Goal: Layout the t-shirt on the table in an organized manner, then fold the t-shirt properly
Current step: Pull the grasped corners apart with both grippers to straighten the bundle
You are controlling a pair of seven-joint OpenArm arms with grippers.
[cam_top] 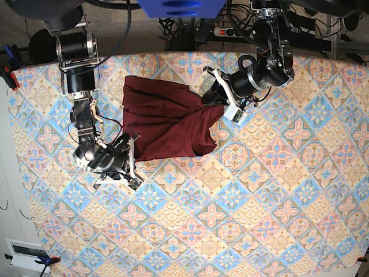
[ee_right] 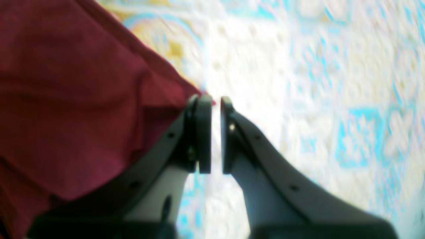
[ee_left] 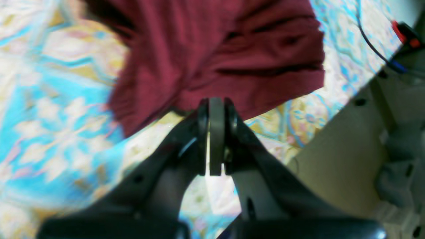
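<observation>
The dark maroon t-shirt lies rumpled on the patterned table, toward its far left. My left gripper is at the shirt's right edge. In the left wrist view this gripper is shut, its tips pinching the hem of the t-shirt, with the table below. My right gripper is at the shirt's near left corner. In the right wrist view that gripper stands nearly closed with the corner tip of the t-shirt between its tips, above the table.
In the left wrist view the table's edge runs close on the right, with a black cable and a red clamp beyond it. A power strip and cables lie behind the table's far edge. Both arm bases stand at the back.
</observation>
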